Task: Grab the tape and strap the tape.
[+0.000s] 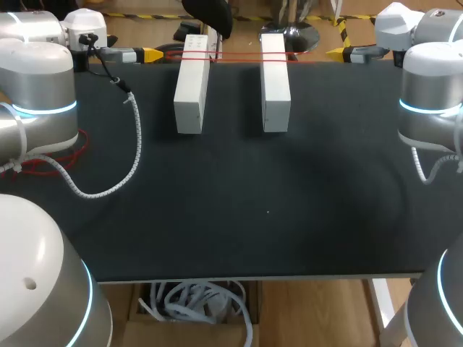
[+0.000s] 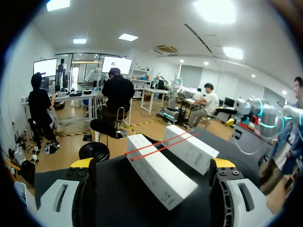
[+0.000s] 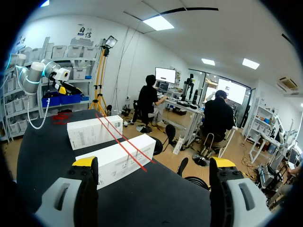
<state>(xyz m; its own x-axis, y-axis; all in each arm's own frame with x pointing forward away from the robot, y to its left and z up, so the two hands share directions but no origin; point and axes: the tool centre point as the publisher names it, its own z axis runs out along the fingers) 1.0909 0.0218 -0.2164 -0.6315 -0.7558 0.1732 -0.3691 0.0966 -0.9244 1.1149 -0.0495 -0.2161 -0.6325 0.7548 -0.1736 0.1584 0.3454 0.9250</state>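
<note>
Black table (image 1: 289, 217): fills most of the head view, stretching wide from left to right.

Left arm (image 1: 36, 79): comes in at the far left corner, silver with a blue ring, wrist turned toward the middle along the far edge. Right arm (image 1: 434, 94): enters at the far right corner, likewise turned toward the middle.

Left box (image 1: 192, 87) and right box (image 1: 275, 83): white and long, lie flat side by side at the far middle, apart from each other, laid lengthwise near to far.

Cable (image 1: 134, 144): white and spiral-wrapped, drops from the left arm's wrist and loops over the left part of the table.

Tape (image 1: 235, 56): thin and red, shows as two close lines across the tops of both boxes at their far ends, stretched left to right. Contact with either gripper not discernible.

Left gripper (image 2: 151, 165): fingers spread wide, clamped on nothing, pointing right at the boxes from the far left. Right gripper (image 3: 153, 163): also spread wide and clamped on nothing, pointing left from the far right.
</note>
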